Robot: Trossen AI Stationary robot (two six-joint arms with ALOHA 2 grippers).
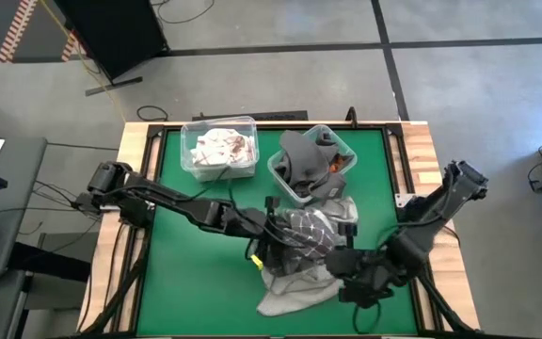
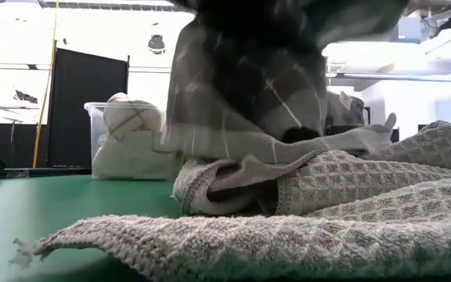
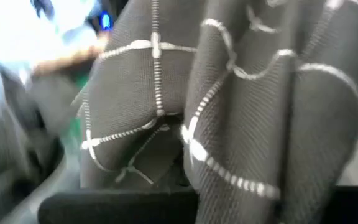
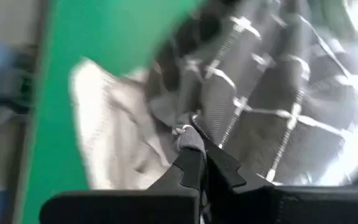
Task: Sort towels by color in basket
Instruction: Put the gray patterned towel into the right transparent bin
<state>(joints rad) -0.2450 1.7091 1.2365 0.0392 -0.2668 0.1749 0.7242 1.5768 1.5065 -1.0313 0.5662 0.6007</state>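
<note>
A dark grey towel with white checks hangs bunched between my two grippers, above a light grey waffle towel that lies spread on the green table. In the low view the checked towel hangs from above, its lower edge resting on the waffle towel. My left gripper is at the towel's left side, and cloth covers its fingers in the left wrist view. My right gripper is shut at the towel's near right side. My left gripper holds the checked towel at its left side, reaching in from the table's left. The bunched cloth hides the fingers, so the kind of hold does not show. The towel hangs below it in folds. My right gripper pinches a pale edge of the checked towel at its fingertips, coming from the table's near right. The rest of the towel spreads beyond the fingers, lifted, with its lower part on the waffle towel.
Two clear bins stand at the table's far side. The left one holds white and pale checked towels. The right one holds dark grey towels with a bit of orange. Bare green table lies at the near left.
</note>
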